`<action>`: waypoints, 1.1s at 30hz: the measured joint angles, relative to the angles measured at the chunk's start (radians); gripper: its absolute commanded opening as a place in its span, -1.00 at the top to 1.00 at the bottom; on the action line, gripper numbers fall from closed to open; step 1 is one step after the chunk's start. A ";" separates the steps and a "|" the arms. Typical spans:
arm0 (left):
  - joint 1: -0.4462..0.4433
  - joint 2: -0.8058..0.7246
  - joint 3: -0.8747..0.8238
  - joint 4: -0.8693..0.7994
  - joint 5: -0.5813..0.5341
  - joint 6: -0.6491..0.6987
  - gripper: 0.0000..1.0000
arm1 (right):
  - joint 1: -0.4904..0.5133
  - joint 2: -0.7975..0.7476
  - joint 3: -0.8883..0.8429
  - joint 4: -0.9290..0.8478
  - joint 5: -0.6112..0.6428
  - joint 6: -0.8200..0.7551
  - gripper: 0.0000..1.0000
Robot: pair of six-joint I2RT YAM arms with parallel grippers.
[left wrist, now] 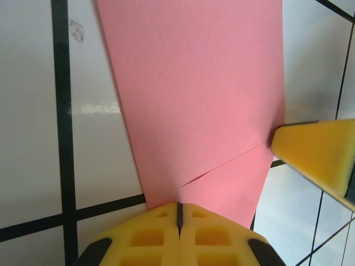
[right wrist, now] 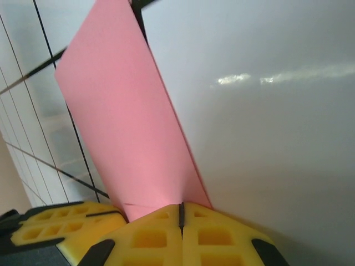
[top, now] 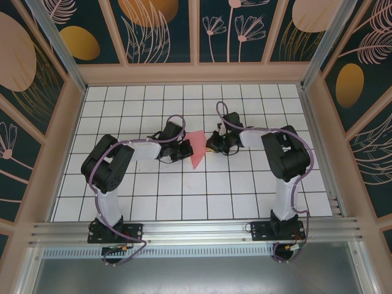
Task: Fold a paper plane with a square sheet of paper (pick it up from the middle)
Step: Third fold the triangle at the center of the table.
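- the left claw sits nearest in its wrist view. its yellow pads are pressed together on a thin seam, and the narrow end of the pink paper comes out right at that seam, so it reads as clenched on the paper.
- the right claw looks the same in its own view, pads closed with a corner of the paper coming out at the seam. grasping it, i judge.
- the paper is near the middle of the white tiled table, between the two claws, as a tapered, partly folded piece.
- risk: both claws grip one thin sheet, so pulling apart or turning out of step could tear it or drag the crease crooked.
- risk: a slit-like line runs across the paper near the left claw. it may be a fold edge or a small tear, i cannot tell which. if it is a tear, any tension would lengthen it.
- risk: a pinch this close to the edge could slip and let the fold spring open.
- hidden: the actual pinch points lie under the pads. from above, the claws cover the paper's left and right edges, and the wrist views crop its far edge.
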 measured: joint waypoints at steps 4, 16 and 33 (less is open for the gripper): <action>0.000 0.000 -0.004 0.008 0.001 0.000 1.00 | -0.012 0.002 0.015 -0.017 0.029 0.011 0.87; 0.001 -0.006 -0.039 0.069 0.004 -0.001 1.00 | 0.024 -0.093 -0.033 0.000 0.030 0.015 0.84; 0.003 -0.019 -0.114 0.202 0.008 -0.031 1.00 | 0.212 -0.146 -0.170 0.070 -0.018 0.067 0.86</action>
